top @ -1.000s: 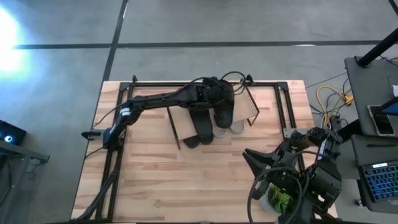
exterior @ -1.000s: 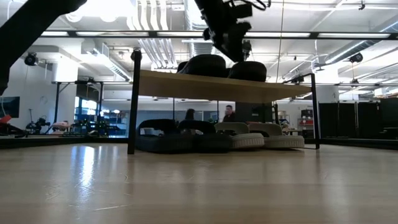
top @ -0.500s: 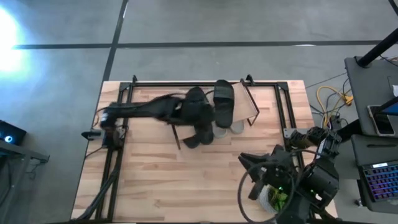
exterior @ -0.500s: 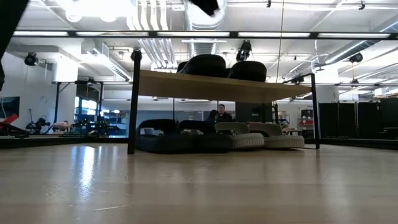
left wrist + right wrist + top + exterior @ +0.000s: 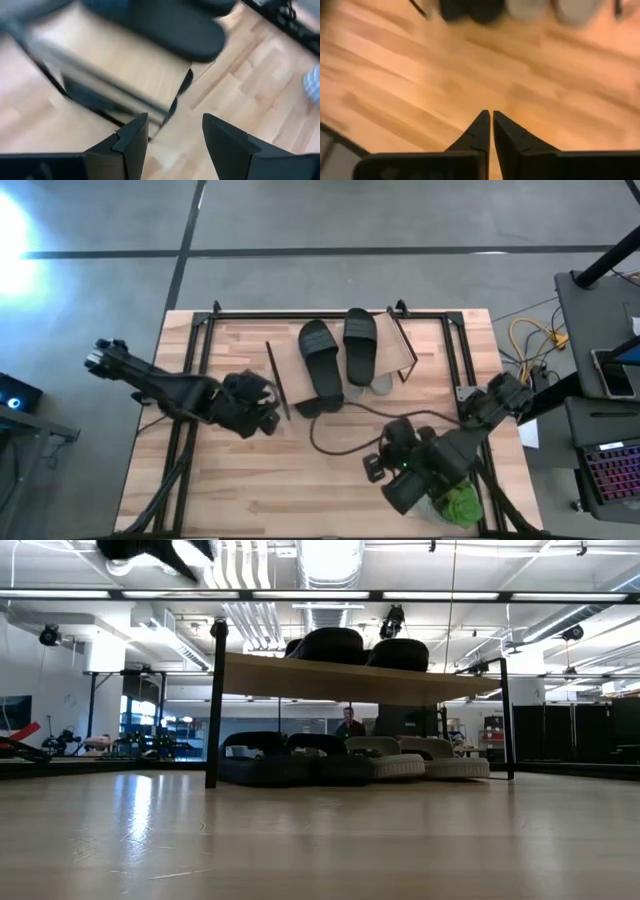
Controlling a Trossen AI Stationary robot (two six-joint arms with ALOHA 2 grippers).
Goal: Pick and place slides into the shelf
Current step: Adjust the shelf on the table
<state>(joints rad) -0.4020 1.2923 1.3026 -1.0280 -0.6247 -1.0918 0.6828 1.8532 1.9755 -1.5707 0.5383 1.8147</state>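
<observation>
The slides (image 5: 335, 360) all sit on or under the shelf (image 5: 400, 352), so keep your left claw (image 5: 262, 406) spread and empty beside its near-left leg, your right claw (image 5: 374, 468) pressed together, clear of the shelf.
</observation>
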